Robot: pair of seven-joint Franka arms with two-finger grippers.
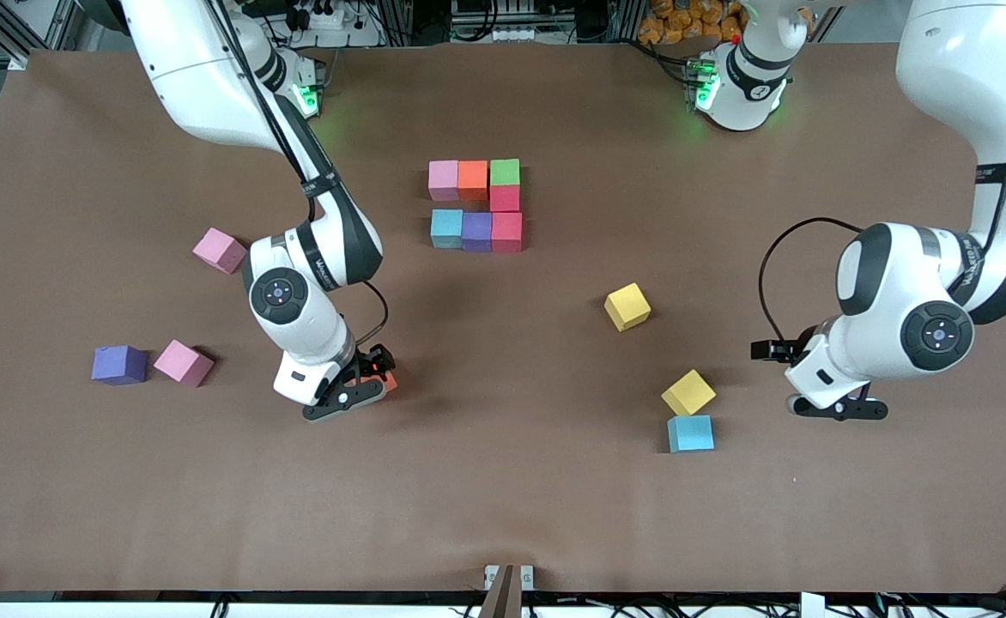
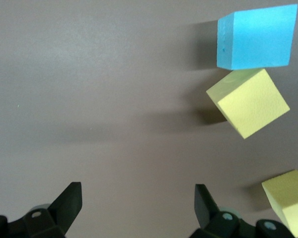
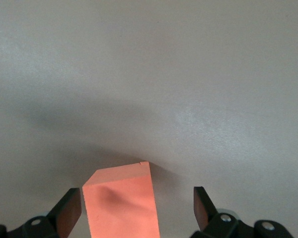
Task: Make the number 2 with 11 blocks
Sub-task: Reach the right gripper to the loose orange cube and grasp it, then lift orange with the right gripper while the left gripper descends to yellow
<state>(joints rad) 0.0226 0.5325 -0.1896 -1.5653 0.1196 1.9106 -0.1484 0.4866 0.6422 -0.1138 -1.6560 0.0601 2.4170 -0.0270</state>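
**Right arm at the orange block, digit half built**

Going across the front view: a purple block (image 1: 118, 364) and two pink blocks (image 1: 183, 362) lie loose toward the right arm's end of the bench (image 1: 503, 498). The right gripper (image 1: 364, 388) is above an orange block (image 3: 121, 203), jaws apart; lowering squarely around it comes next. The number 2 (image 1: 475, 205) has seven cubes. The left gripper (image 2: 136, 210) is moving, jaws apart, beside two yellow blocks (image 1: 687, 391) and a light blue block (image 1: 690, 433).
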